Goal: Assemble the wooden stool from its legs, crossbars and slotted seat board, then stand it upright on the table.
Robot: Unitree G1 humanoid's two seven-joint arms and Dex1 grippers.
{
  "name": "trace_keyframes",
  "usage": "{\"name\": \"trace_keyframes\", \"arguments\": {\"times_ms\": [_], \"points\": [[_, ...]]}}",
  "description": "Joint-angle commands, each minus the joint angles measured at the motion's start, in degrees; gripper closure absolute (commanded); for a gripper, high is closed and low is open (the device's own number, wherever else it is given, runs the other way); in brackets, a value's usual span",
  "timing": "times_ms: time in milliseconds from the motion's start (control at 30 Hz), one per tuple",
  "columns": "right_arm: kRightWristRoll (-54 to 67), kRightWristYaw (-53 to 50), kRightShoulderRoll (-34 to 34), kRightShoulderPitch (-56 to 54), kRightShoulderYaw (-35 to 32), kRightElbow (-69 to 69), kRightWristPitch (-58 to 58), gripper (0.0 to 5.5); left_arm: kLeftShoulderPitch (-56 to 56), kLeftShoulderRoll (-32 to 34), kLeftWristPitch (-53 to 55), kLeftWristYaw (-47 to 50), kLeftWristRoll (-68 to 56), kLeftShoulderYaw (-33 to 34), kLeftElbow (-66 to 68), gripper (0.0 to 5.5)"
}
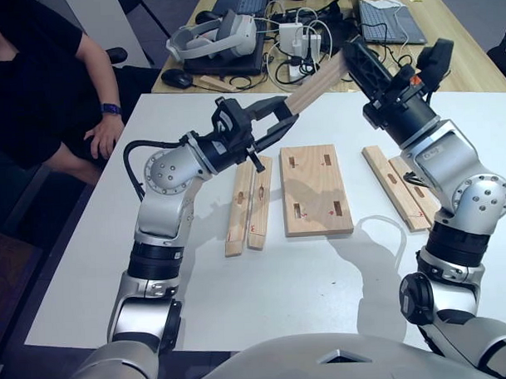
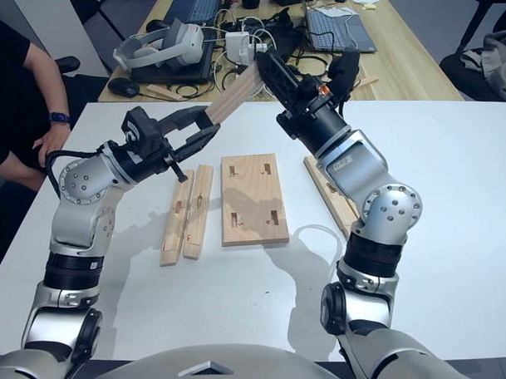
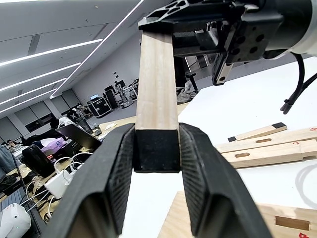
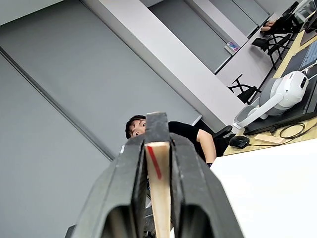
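- A wooden bar [image 1: 316,83] hangs in the air above the far side of the white table [image 1: 265,297], held at both ends by the robot's two arms and slanting upward from the robot's left to its right.
- The left gripper [image 1: 285,113] is clamped on the bar's lower end. In the left wrist view, its two black fingers [image 3: 119,173] press against opposite faces of the wood.
- The right gripper [image 1: 354,54] grips the upper, farther end. The right wrist view shows the bar's side, marked with a red line, pinched tightly between its fingers [image 4: 185,178].
- Below the bar, the slotted seat board [image 1: 317,189] lies flat on the table, its four slots facing up.
- Two slotted pieces [image 1: 249,204] lie side by side just beside the board on the robot's left.
- Three more pieces [image 1: 398,186] lie together on the board's right, partly hidden by the right arm.
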Motion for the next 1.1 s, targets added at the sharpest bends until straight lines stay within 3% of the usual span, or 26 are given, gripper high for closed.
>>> {"name": "trace_keyframes", "arguments": {"times_ms": [33, 233, 267, 667, 800, 933, 1100], "points": [[2.1, -0.3, -0.2, 1.1, 1.4, -2.0, -0.2, 5.05, 0.6, 0.3, 0.9, -0.4, 0.5, -1.1, -1.3, 4.23], [7.0, -0.6, 1.1, 1.6, 2.0, -3.8, -1.8, 5.05, -0.1, -1.5, 2.7, 1.0, -1.9, -0.5, -2.2, 4.23], [7.7, -0.8, 1.1, 1.8, 2.5, -4.4, -1.9, 5.05, -0.1, -1.6, 3.1, 1.3, -2.2, -0.3, -2.6, 3.84], [-1.2, -1.1, -2.3, 0.4, 0.2, -2.3, -12.5, 5.08, -1.9, -1.8, -6.8, 11.8, 6.2, 4.7, 5.6, 2.11], [-6.4, 2.1, -7.7, 1.0, 0.6, -1.2, -12.0, 5.08, -5.3, -9.9, 0.2, 23.4, 0.8, 9.1, 5.7, 1.49], [-19.4, 11.5, -16.7, 5.8, 6.5, -2.0, -11.4, 5.08, -9.7, -25.6, 15.8, 37.7, -25.6, 19.3, 6.3, 1.03], [-23.9, 15.6, -19.5, 7.0, 5.1, 0.5, -11.9, 5.08, -11.1, -34.9, 14.1, 44.2, -35.9, 25.3, 12.2, 1.02]]}}
